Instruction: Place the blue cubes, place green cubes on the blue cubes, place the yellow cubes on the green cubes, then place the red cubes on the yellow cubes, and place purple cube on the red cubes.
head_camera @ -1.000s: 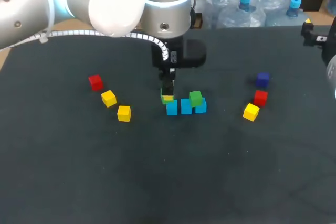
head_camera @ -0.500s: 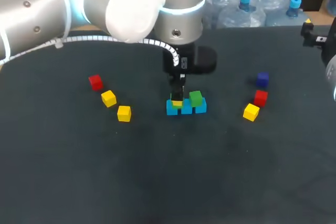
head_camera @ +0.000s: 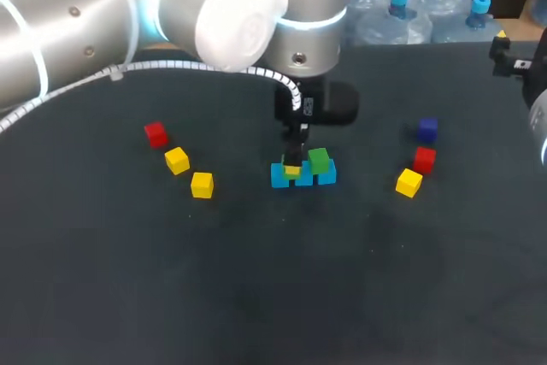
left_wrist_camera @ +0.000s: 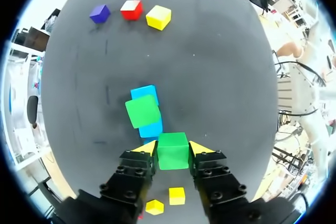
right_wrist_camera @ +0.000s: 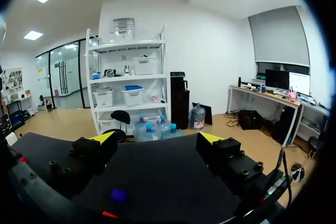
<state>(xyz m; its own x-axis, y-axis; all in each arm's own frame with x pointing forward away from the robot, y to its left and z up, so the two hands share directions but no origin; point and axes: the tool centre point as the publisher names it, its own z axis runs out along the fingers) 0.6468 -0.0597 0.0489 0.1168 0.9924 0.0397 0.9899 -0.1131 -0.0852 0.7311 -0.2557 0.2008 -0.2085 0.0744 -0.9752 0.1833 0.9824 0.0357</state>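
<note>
The left gripper (left_wrist_camera: 173, 148) is clamped on a green cube (left_wrist_camera: 172, 155), one yellow-tipped finger pressed on each side. In the head view it hangs right over the row of blue cubes (head_camera: 303, 176) in the middle of the dark table (head_camera: 256, 297), roughly above the left-to-middle part of the row. I honestly can't tell if the held cube is already resting on the blue or just above it. A second green cube (head_camera: 319, 159) sits on the right-hand blue one, and from the left wrist view it looks a bit twisted on its base. Over on the left side there's the left red cube (head_camera: 155, 133), the left yellow cube (head_camera: 177, 160) and the front-left yellow cube (head_camera: 202, 184), in a loose diagonal, close but apart. On the right side are the purple cube (head_camera: 428, 129), the right red cube (head_camera: 424, 159) and the right yellow cube (head_camera: 408, 182), bunched near each other. The right gripper (right_wrist_camera: 156, 138) is back at the far right edge of the table, fingers spread wide and holding nothing, with the purple cube showing below it. There's a small pale label (head_camera: 305, 107) on the left gripper's housing, but it's way too small to read.
</note>
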